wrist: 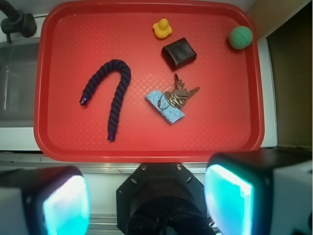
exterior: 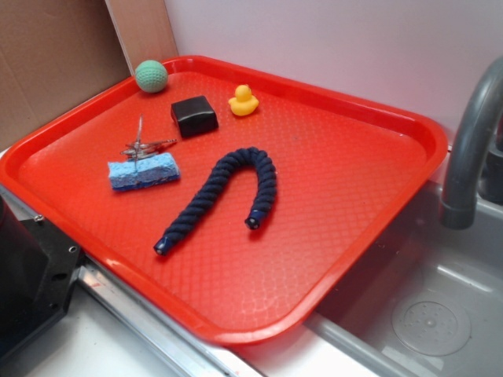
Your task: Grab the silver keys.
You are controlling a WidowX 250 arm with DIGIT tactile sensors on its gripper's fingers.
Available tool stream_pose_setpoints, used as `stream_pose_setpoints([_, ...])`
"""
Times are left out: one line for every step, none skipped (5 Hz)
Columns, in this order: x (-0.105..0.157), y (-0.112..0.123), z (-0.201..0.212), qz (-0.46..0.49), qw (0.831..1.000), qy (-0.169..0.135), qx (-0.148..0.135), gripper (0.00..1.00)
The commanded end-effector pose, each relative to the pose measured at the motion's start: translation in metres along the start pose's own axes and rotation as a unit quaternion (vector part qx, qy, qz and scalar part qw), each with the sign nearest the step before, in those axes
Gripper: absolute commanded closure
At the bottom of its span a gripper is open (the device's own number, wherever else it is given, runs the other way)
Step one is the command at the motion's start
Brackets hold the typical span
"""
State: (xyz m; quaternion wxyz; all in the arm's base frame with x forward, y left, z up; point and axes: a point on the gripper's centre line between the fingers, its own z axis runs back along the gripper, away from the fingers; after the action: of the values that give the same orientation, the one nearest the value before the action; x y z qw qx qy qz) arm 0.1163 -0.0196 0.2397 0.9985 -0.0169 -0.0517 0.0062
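Observation:
The silver keys [exterior: 141,147] lie splayed on a ring in the left part of the red tray [exterior: 346,212], resting partly on the top edge of the blue sponge [exterior: 144,173]. In the wrist view the keys [wrist: 178,95] sit right of the middle, on the sponge [wrist: 165,107]. My gripper [wrist: 146,203] is open, its two cyan-padded fingers [wrist: 66,205] wide apart at the bottom of the wrist view. It is high above the tray's near edge, far from the keys and empty. It does not show in the exterior view.
On the tray [wrist: 63,49] are a black box [exterior: 194,115], a yellow duck [exterior: 244,100], a green ball [exterior: 151,76] and a dark blue rope [exterior: 228,188]. A grey faucet [exterior: 471,149] and a metal sink [exterior: 424,314] are to the right. The black robot base [exterior: 31,275] is at the lower left.

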Motion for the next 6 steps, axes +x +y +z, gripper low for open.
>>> stream_pose_setpoints([0.000, 0.000, 0.000, 0.000, 1.000, 0.000, 0.000, 0.00])
stream_pose_setpoints([0.022, 0.001, -0.024, 0.092, 0.995, -0.033, 0.015, 0.00])
stream_pose_setpoints([0.037, 0.015, -0.055, 0.212, 0.972, -0.098, 0.022, 0.00])
stream_pose_setpoints([0.044, 0.023, -0.085, 0.289, 0.952, -0.096, 0.030, 0.00])
stream_pose_setpoints([0.047, 0.035, -0.125, 0.270, 0.958, -0.081, 0.047, 0.00])
stream_pose_setpoints([0.050, 0.041, -0.150, 0.263, 0.961, -0.077, 0.031, 0.00])
